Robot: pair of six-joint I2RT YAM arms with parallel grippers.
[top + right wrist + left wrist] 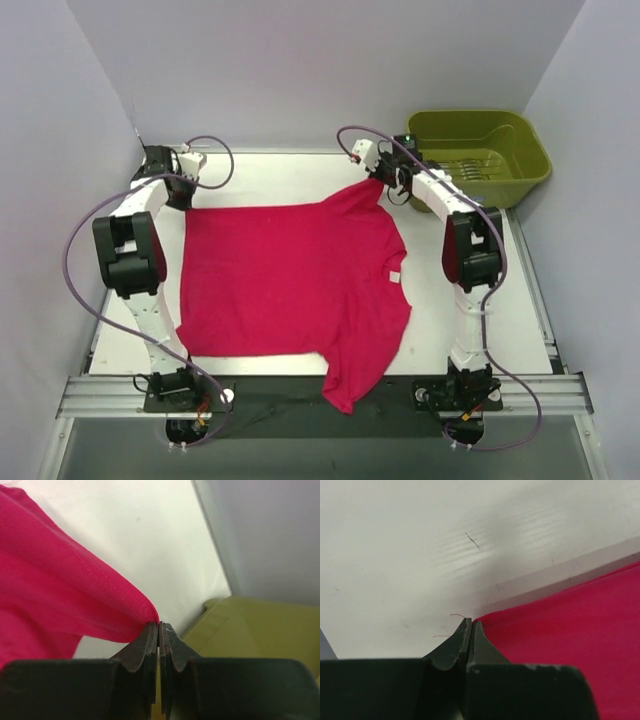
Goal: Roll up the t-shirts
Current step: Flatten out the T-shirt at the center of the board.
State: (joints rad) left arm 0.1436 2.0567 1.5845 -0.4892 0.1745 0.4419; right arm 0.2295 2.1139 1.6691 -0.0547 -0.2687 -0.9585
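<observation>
At the far left of the bench [280, 172], the left jaws are squeezed tight on a corner of the t-shirt [290, 280]. That corner is at the bottom hem, and two thin red threads stick out by the tips. The right jaws are squeezed tight too. They pinch the edge of the far sleeve and hold it up a little off the bench.

I count two arms, the left arm [130, 250] and the right arm [470, 245]. Each one has one pair of jaws and one purple cable. I count one t-shirt and one tub [480, 155].

The t-shirt is bright pinkish red and soft. It lies spread flat over the middle of the white bench, between the two arms. Its hem is to the left and its neck is to the right. One small white label [395, 277] shows at the neck. The near sleeve hangs over the near edge of the bench.

The tub is olive green. It sits at the far right corner, just beside the right jaws.
</observation>
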